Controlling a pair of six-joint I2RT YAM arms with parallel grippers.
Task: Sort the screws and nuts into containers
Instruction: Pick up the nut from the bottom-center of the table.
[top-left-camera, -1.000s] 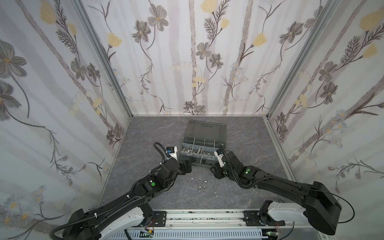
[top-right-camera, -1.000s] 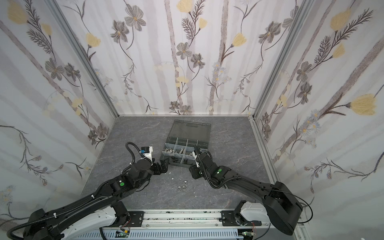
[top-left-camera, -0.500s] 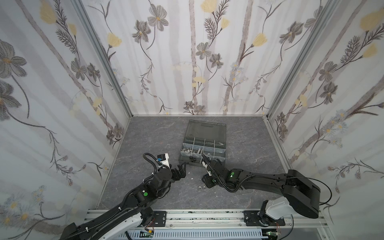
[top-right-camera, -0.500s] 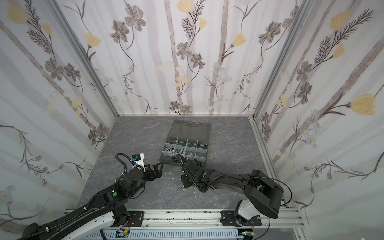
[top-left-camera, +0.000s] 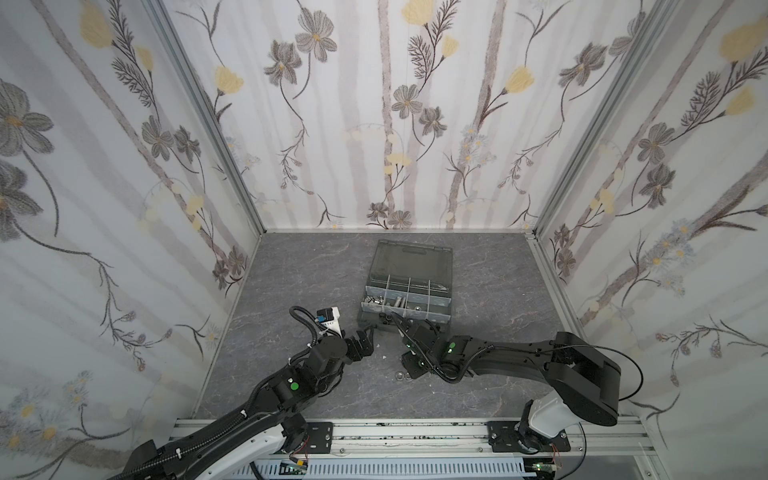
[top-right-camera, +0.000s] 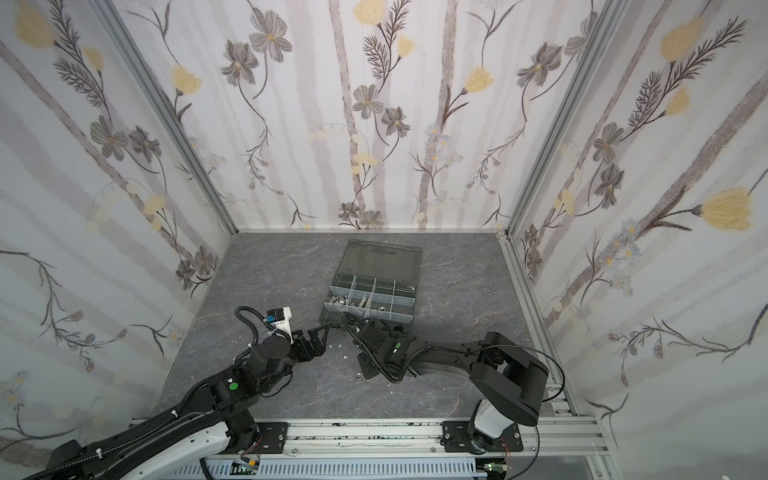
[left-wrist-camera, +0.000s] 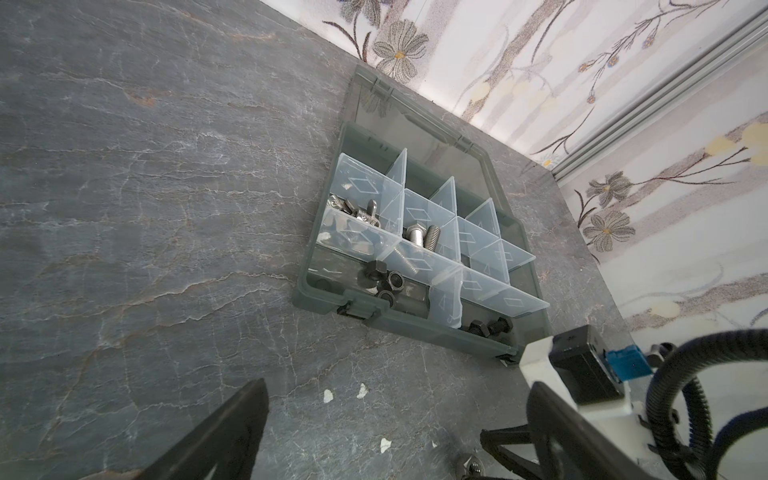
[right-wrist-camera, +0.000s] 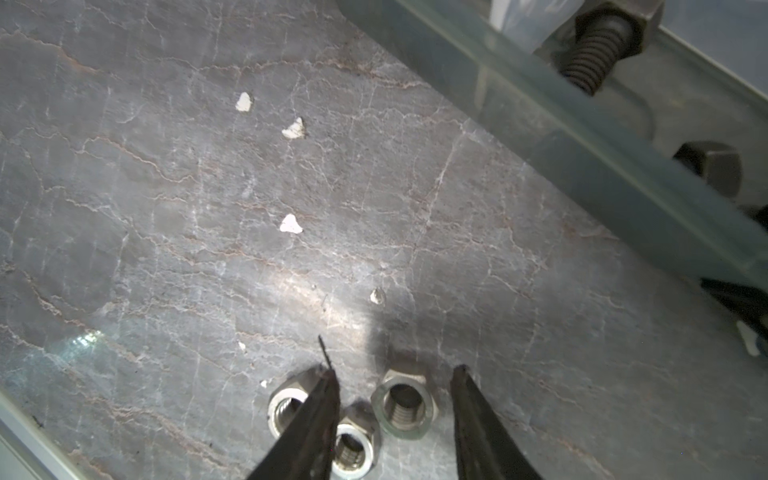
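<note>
A dark grey, veined tabletop (top-left-camera: 316, 266) is enclosed on three sides by floral-papered walls (top-left-camera: 374, 124). The left arm is extended from the near left, and the left gripper (left-wrist-camera: 395, 436) is spread wide and empty just beside the near left corner of the organiser case (top-left-camera: 370, 320). The right arm is laid low from the near right with its wrist pitched down. The right gripper (right-wrist-camera: 394, 370) is parted, and two silver nuts are visible between the jaws. Three nuts are observed lying flat, bores upward, just near of the case. The case is set lengthwise left to right, with its lid folded back towards the far wall. In its compartments, silver screws (left-wrist-camera: 424, 239) are laid on their sides, and a black screw (right-wrist-camera: 594, 54) is laid with its shaft towards the near wall.
</note>
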